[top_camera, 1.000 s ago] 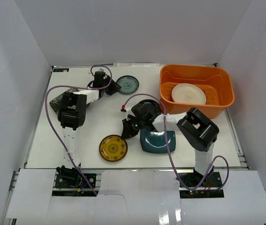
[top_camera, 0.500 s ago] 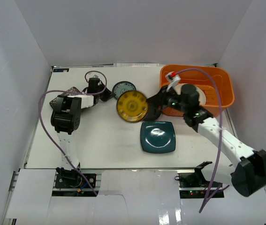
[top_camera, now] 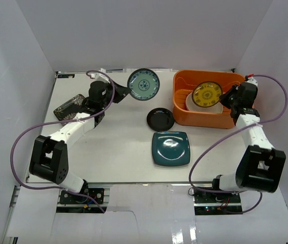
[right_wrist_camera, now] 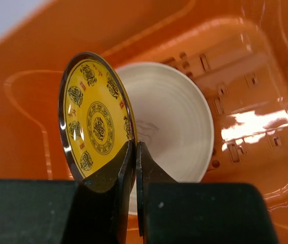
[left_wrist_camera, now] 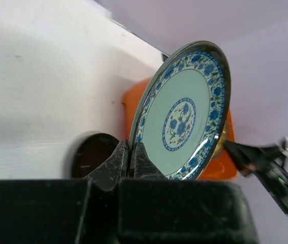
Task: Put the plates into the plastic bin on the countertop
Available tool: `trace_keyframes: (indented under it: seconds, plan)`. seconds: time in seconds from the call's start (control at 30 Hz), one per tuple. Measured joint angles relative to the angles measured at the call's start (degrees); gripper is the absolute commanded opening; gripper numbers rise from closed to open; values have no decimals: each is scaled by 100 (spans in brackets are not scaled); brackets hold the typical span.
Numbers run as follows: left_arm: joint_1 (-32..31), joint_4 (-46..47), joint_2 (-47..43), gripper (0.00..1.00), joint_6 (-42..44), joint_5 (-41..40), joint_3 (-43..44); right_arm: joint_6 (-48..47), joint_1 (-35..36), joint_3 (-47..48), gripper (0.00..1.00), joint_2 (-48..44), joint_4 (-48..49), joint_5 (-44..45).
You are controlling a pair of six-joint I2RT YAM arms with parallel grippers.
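My left gripper (top_camera: 125,93) (left_wrist_camera: 132,151) is shut on the rim of the teal-patterned plate (top_camera: 144,84) (left_wrist_camera: 184,117), holding it tilted on edge above the countertop (top_camera: 118,140). My right gripper (top_camera: 224,99) (right_wrist_camera: 135,152) is shut on the yellow-patterned plate (top_camera: 208,94) (right_wrist_camera: 94,122), which hangs on edge inside the orange plastic bin (top_camera: 210,75) (right_wrist_camera: 235,61). A round cream plate (top_camera: 191,105) (right_wrist_camera: 171,127) lies on the bin's floor, just below and behind it. On the countertop lie a round black plate (top_camera: 160,119) (left_wrist_camera: 90,157), a square dark teal plate (top_camera: 171,148) and a square black flowered plate (top_camera: 68,107).
White walls close in the countertop at the back and both sides. Purple cables loop from both arms over the left and right sides. In the left wrist view the right arm's tip (left_wrist_camera: 270,162) shows past the bin's edge.
The left gripper has shut on the teal-patterned plate and raised it. The right arm has swung the yellow plate from mid-table into the bin.
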Motion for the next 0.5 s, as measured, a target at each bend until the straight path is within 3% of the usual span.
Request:
trace_keyframes:
  seconds: [0.07,0.23,0.33,0.37,0.47,0.5]
  plan:
    - [-356,-42,-109,0,116,-83,195,-2,0,48,10,404,-142,94]
    - [-1182,-372,136,0,382,-190,1038,44,0,85,61,828,-404,142]
    - [-1609,-560,481,0,535,-369,1626,74,-26,208,78,767,-468,83]
    - [-1727,-627,649,0,579,-431,1860,83,-42,216,79,675,-479,35]
    - [-2074,-868,1311,0,741,-649,2645,149,-92,216,60,44,-616,-118]
    - [-2181,-935,1554,0,785,-719,2900,184,-103,216,38,-315,-654,-162]
